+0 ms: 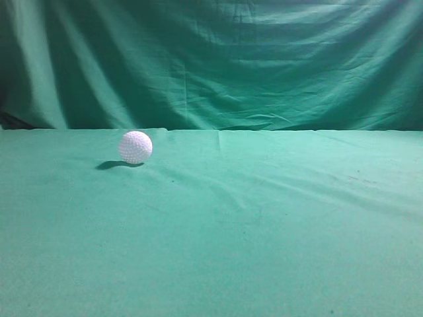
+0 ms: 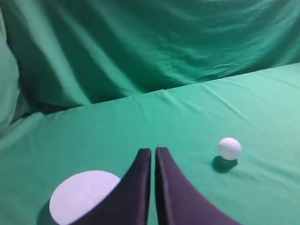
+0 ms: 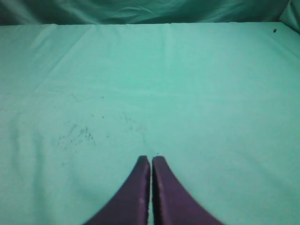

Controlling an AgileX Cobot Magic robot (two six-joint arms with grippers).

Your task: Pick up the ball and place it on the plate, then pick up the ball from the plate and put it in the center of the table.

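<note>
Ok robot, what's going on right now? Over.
Both grippers, left and right, fingers shut, holding nothing. Ball sits on the table, not on the plate. Nothing in the way.

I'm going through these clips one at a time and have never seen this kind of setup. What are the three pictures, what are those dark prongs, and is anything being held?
This is a two-armed robot filmed by three cameras at once. The exterior view looks along the table, covered in teal-green cloth, from above at an angle; neither arm shows in it. The other two cameras sit on the wrists, so the dark prongs are each arm's own gripper: the left gripper and the right gripper. Both have their fingers pressed together and hold nothing. On the cloth lies a white dimpled ball. The left wrist view also shows a pale round plate, partly behind the gripper, apart from the ball.
</note>
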